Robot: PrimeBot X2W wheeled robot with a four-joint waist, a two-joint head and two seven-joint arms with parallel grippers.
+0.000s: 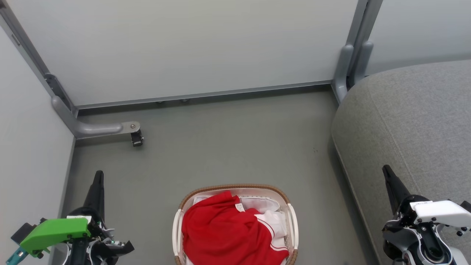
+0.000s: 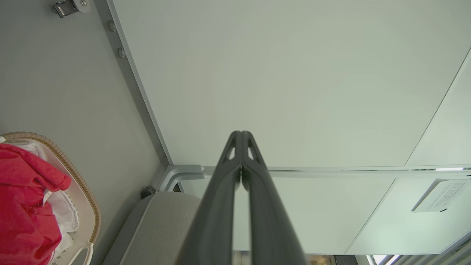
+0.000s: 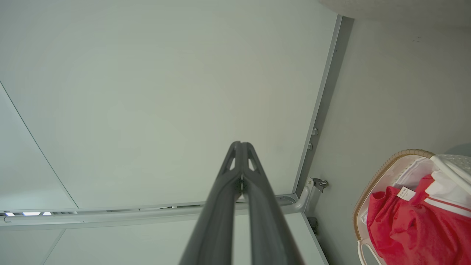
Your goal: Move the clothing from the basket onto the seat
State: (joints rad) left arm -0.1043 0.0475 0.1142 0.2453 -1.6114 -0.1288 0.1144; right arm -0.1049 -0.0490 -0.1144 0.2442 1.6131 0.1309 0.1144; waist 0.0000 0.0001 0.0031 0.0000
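A grey-green floor (image 1: 228,147) boxed in by pale partition panels (image 1: 184,48) makes up the work area. The clothing (image 1: 224,232) lies bunched in the basket (image 1: 235,187), which sits on the floor at the bottom middle of the head view. It is a red heap with a white striped panel on its right and a small label (image 1: 240,207) on top, over the white liner (image 1: 265,204). The seat (image 1: 412,121) stands to the basket's right, near but apart, with none of the red cloth on it. The left gripper (image 1: 98,175) hangs left of the basket and the right gripper (image 1: 386,170) over the seat's near edge, both well clear of the cloth. Each has its fingers pressed together on nothing, as the wrist views show.

No garment has been moved, so the step in hand looks like the first reach. Done well, the right gripper, nearer the seat, would part its fingers before descending and come down on the high red fold near the label. It should pinch red cloth alone, clear of the liner and the basket itself, so the light basket is not dragged up. The lift should free all trailing fabric before swinging over the seat.
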